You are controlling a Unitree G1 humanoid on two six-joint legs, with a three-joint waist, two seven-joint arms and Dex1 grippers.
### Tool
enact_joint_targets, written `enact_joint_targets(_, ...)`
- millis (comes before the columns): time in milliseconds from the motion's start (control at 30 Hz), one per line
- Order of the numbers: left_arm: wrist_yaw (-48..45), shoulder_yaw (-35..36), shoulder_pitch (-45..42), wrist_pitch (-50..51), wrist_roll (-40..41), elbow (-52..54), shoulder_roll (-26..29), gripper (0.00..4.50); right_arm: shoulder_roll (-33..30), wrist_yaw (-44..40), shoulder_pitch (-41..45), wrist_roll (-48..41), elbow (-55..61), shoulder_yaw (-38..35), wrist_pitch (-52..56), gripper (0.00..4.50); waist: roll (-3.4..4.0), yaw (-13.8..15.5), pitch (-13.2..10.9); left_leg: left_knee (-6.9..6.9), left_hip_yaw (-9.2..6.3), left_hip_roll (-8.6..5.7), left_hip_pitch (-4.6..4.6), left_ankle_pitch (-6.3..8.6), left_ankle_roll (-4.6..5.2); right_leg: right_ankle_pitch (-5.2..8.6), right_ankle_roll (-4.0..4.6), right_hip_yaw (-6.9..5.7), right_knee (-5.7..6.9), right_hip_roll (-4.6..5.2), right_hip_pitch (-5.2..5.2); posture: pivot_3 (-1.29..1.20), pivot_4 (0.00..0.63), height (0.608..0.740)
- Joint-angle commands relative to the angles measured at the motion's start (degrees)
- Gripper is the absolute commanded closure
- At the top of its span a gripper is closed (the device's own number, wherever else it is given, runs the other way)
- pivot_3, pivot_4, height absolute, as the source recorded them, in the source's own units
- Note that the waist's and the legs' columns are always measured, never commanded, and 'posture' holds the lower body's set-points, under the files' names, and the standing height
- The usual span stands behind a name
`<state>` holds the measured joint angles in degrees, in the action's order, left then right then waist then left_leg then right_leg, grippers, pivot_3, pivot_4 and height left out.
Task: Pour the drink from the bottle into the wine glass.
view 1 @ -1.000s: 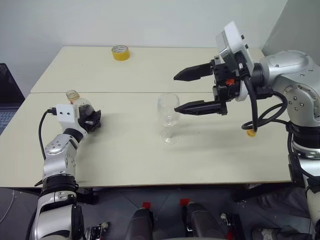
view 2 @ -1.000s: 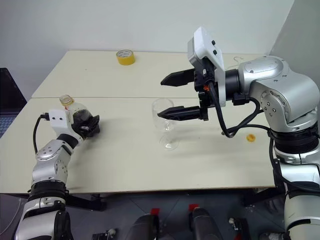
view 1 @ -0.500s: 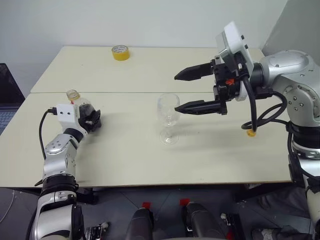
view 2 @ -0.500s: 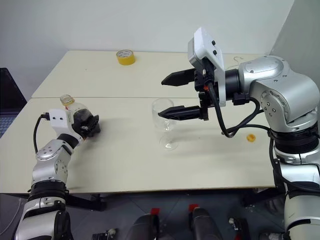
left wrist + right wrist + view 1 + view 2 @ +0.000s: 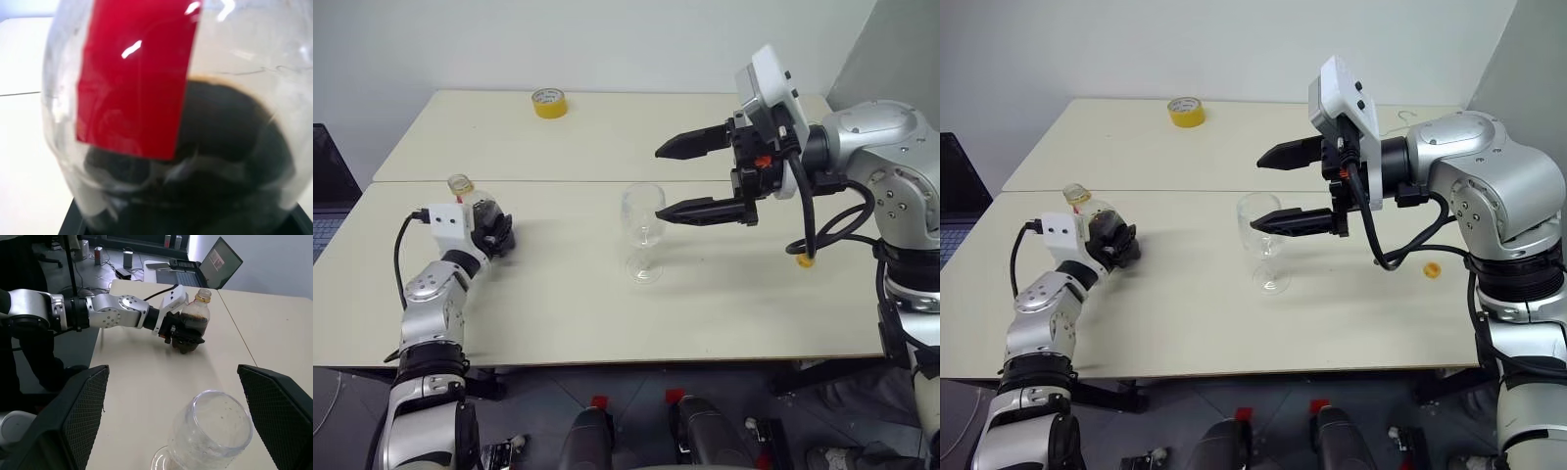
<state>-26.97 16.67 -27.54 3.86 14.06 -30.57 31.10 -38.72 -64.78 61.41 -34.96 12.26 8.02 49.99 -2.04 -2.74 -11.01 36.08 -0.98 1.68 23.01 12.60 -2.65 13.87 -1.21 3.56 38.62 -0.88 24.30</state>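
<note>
The bottle point(image 5: 468, 199) stands at the table's left, its mouth uncapped, and my left gripper point(image 5: 493, 231) is shut around its lower body. Close up in the left wrist view, the bottle's red label point(image 5: 137, 73) sits above the dark drink point(image 5: 225, 132), which fills the lower part. The empty wine glass point(image 5: 644, 233) stands upright mid-table. My right gripper point(image 5: 658, 182) hovers open just right of the glass and points left, its lower finger level with the bowl. In the right wrist view, the wine glass point(image 5: 211, 431) is near and the held bottle point(image 5: 196, 313) is beyond it.
A yellow tape roll point(image 5: 548, 102) lies on the far table. A small yellow cap point(image 5: 803, 260) rests on the table at the right, below my right arm. A laptop point(image 5: 220, 262) sits off the table's left side.
My left gripper has closed onto the bottle, which now stands a little straighter. The right arm and the wine glass have not moved.
</note>
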Motion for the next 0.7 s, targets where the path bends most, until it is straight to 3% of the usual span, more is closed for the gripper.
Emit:
enact_joint_targets(33,-0.4,-1.9,-1.5,0.0,-3.6,5.4,4.4,2.18,-0.9,1.1,-0.2,0.3,1.4,-2.3,-1.3,0.00,-0.02,0.0,0.0,0.00,-0.01,0.00,0.01,0.00,0.00,0.00,0.00,0.00,0.00,-0.01,0.00,0.00,0.150,0.740)
enact_joint_targets(300,-3.3,-7.4,-10.2,1.9,-7.7,10.2,8.4,2.18,-5.3,4.7,-4.6,1.3,0.9,-7.2,-2.5,0.00,-0.10,1.1,-0.1,0.03,-0.09,-0.02,0.13,0.00,0.00,0.00,0.00,-0.10,-0.07,0.01,0.03,0.00,0.150,0.740)
enact_joint_targets(700,-10.3,-18.1,-23.3,-6.1,-14.2,4.0,5.9,2.18,-9.0,13.6,-15.5,-2.1,9.5,-14.8,2.9,0.00,-0.12,0.9,-0.1,0.01,-0.08,-0.05,0.29,0.00,0.00,0.00,-0.01,-0.08,-0.11,-0.03,0.14,0.00,0.150,0.740)
